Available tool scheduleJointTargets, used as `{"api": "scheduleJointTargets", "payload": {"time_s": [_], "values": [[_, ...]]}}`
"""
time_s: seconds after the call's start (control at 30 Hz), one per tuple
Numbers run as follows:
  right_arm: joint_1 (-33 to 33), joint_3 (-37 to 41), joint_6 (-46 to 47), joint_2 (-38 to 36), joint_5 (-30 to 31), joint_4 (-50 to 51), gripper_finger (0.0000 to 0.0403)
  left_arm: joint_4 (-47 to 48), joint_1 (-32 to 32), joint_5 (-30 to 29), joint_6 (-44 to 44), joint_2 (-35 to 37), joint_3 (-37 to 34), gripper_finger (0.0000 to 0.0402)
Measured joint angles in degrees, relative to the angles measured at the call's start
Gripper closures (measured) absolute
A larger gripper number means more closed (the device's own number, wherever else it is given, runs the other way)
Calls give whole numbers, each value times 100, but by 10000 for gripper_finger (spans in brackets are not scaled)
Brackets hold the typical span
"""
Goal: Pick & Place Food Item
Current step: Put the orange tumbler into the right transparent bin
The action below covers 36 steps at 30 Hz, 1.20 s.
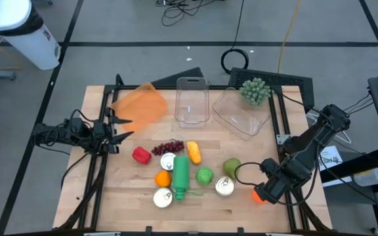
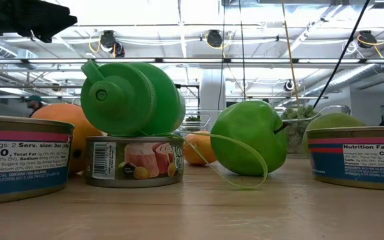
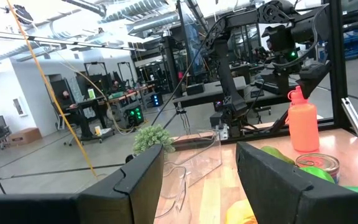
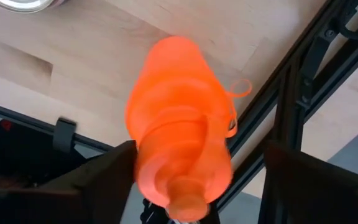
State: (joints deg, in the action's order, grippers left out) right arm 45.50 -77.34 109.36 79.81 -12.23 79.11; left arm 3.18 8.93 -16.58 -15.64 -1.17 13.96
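Note:
An orange squeeze bottle (image 1: 258,195) stands upright on its base at the table's near right corner, also seen in the left wrist view (image 3: 302,121). My right gripper (image 1: 265,189) hangs over it, pointing down, open. In the right wrist view its fingers stand on either side of the orange bottle (image 4: 179,118), with a gap on one side. My left gripper (image 1: 119,129) waits open at the table's left edge, level (image 3: 197,165). Food lies mid-table: a red pepper (image 1: 141,155), grapes (image 1: 170,147), an orange (image 1: 163,177), a green apple (image 1: 204,176).
A green bottle (image 1: 180,174) lies among three cans (image 1: 224,187), resting on one of them (image 2: 133,160). At the far side are an orange bin (image 1: 140,105), two clear bins (image 1: 192,99) and a green leafy bunch (image 1: 254,90). A black frame rail (image 4: 272,118) runs beside the orange bottle.

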Motion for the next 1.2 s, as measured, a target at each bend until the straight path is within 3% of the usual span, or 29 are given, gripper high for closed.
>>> {"api": "scheduleJointTargets", "payload": {"time_s": [0.27,0.57,0.73,0.93,1.2], "values": [[0,0,-7,0,3,-1,197,0,-2,0,0,2,0,188],[0,0,-72,-136,17,2,201,0,-1,0,0,1,0,188],[0,0,-181,-442,353,70,196,2,-2,0,0,0,0,188],[0,0,-353,-955,1145,174,198,2,-1,0,0,0,0,188],[0,-2,-854,-1760,2948,732,198,2,0,0,0,1,0,188]]}}
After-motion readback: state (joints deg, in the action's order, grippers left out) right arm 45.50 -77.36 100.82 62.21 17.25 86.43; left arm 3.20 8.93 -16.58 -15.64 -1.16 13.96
